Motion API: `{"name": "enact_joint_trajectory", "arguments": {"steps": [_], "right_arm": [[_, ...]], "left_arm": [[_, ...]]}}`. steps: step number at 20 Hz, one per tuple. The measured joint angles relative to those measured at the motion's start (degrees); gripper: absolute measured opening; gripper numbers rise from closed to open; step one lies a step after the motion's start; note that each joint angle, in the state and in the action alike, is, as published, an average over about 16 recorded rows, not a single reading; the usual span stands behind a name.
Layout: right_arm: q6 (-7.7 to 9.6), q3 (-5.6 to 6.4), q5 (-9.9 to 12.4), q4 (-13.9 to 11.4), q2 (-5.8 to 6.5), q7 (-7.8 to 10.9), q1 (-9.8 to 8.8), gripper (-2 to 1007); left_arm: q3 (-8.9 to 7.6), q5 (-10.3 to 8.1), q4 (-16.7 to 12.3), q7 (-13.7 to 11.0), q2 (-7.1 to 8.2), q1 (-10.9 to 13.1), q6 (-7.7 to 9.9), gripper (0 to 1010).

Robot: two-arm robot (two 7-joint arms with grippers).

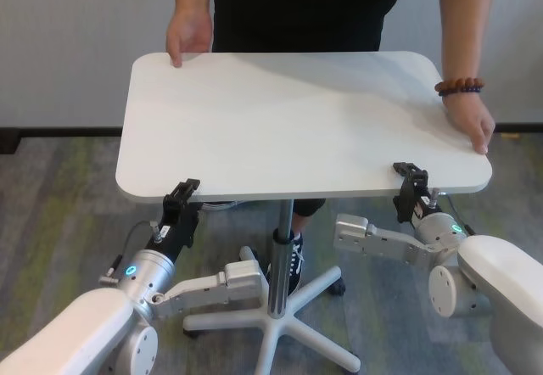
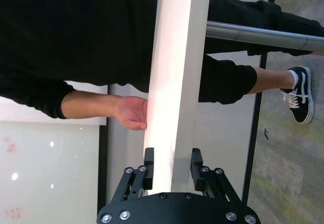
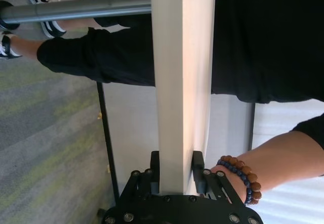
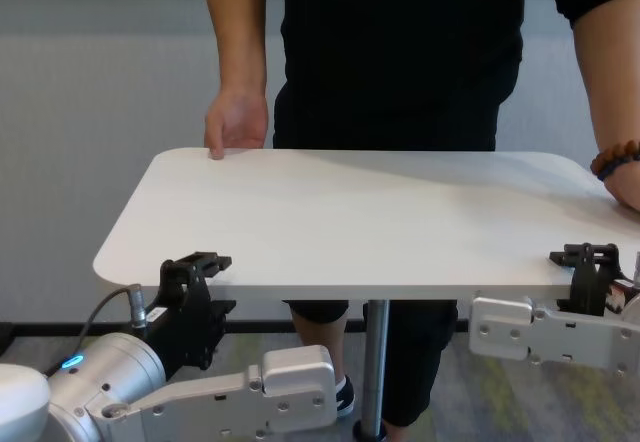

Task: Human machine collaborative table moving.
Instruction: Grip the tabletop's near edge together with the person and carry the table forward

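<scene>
The white table [image 1: 297, 120] stands on a thin silver pole [image 1: 282, 256]. My left gripper [image 1: 181, 194] is shut on the table's near edge at its left corner, seen edge-on in the left wrist view [image 2: 172, 164]. My right gripper [image 1: 410, 180] is shut on the near edge at the right corner, also seen in the right wrist view [image 3: 177, 167]. The human [image 1: 305, 6] in black stands at the far side, one hand [image 1: 188, 36] on the far left corner, the other hand [image 1: 471, 120], with a beaded bracelet [image 1: 460, 87], on the right edge.
The table's white star base [image 1: 284, 324] with castors rests on grey-green carpet between my arms. The human's dark sneaker [image 1: 295, 260] is beside the pole. A pale wall with dark skirting [image 1: 59, 131] runs behind.
</scene>
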Motion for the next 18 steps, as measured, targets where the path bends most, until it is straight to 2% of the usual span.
{"name": "enact_joint_trajectory", "arguments": {"steps": [5,11,18], "right_arm": [[0.00,0.02,-0.02,0.01,0.00,0.16,-0.05,516],[0.05,0.03,-0.03,0.03,0.00,0.28,-0.08,730],[0.12,0.00,-0.03,0.08,0.03,0.25,-0.07,924]], "left_arm": [[0.00,0.00,-0.03,0.01,0.00,-0.01,-0.03,609],[0.00,0.00,-0.04,0.01,0.00,0.00,-0.05,818],[0.00,0.00,0.00,-0.01,0.01,0.00,-0.04,963]]}}
